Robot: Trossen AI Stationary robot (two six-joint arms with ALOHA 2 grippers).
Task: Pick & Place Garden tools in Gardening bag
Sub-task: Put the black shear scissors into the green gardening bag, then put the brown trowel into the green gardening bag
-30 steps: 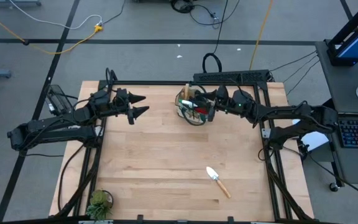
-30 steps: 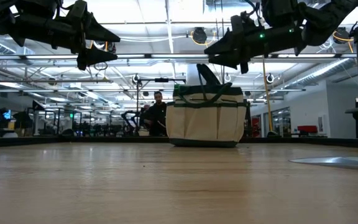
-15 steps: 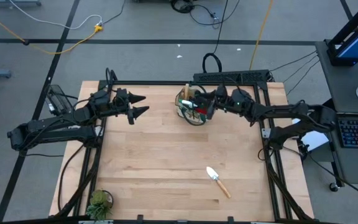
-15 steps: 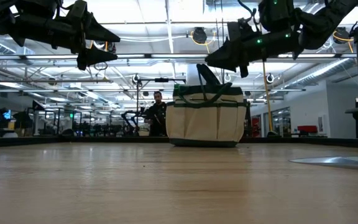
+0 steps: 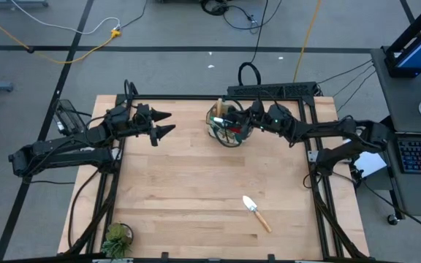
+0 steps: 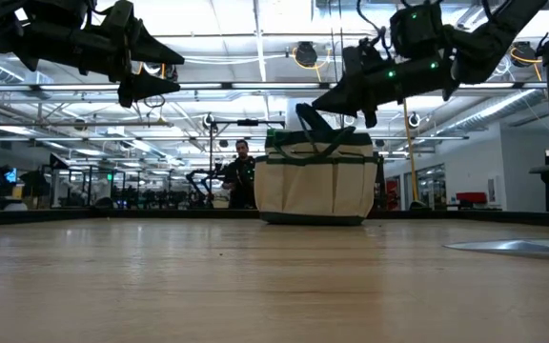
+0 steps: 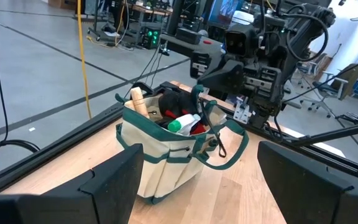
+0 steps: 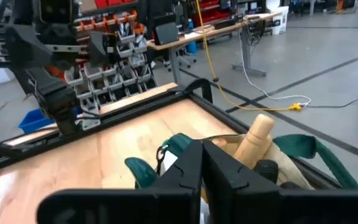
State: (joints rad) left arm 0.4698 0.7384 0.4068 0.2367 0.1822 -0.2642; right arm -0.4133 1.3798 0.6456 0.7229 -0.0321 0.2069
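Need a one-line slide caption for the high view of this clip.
Right gripper shut above the gardening bag; left gripper open, waiting nearby; one trowel lies on the table.

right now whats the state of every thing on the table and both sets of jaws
gardening bag: upright at the far edge, tools inside
trowel: lying flat on the table, not bagged
potted plant: upright at the near left corner
left gripper: jaws open, empty, hanging left of the bag
right gripper: jaws shut, over the bag's rim

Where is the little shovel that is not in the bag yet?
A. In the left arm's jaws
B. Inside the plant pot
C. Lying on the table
C: the trowel lies flat on the bare wooden table, away from the bag and both arms.
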